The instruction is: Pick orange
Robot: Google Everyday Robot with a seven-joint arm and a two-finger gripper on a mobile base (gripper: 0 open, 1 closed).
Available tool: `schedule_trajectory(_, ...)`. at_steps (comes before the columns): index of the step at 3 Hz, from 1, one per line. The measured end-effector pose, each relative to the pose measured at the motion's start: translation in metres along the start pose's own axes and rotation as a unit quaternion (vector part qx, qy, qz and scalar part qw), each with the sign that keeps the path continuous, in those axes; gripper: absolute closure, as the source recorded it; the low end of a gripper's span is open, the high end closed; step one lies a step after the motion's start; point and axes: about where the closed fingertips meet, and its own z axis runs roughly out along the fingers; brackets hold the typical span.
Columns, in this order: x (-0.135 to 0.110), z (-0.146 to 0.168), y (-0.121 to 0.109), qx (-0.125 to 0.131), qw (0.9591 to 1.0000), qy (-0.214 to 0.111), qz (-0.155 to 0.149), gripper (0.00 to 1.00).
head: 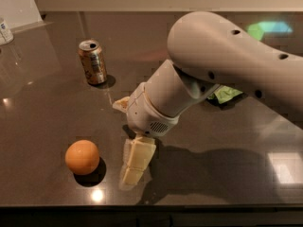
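Observation:
The orange (82, 157) is a small round fruit lying on the dark tabletop (42, 103) at the front left. My gripper (122, 143) hangs from the large white arm (222, 60) just to the right of the orange, low over the table. It is open: one cream finger (135, 162) points down toward the front edge, and the other finger (120, 103) shows only as a tip behind the wrist. The orange is apart from both fingers, a short gap to their left.
A gold-brown soda can (93, 62) stands upright at the back left. A green crumpled packet (226, 94) lies behind the arm at the right. A white object (4, 31) sits at the far left edge. The table's front edge (151, 205) runs just below the orange.

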Motion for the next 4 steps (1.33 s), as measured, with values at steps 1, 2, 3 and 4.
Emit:
schedule_trajectory(1, -0.019, 0.02, 0.005, -0.023, 0.9994, -0.023, -0.013, 0.0)
schedule_trajectory(2, -0.035, 0.039, 0.01, -0.039, 0.9981, -0.039, -0.027, 0.0)
schedule_trajectory(3, -0.051, 0.051, 0.012, -0.048, 0.9969, -0.051, -0.036, 0.0)
schedule_trajectory(4, -0.061, 0.06, 0.014, -0.054, 0.996, -0.058, -0.042, 0.17)
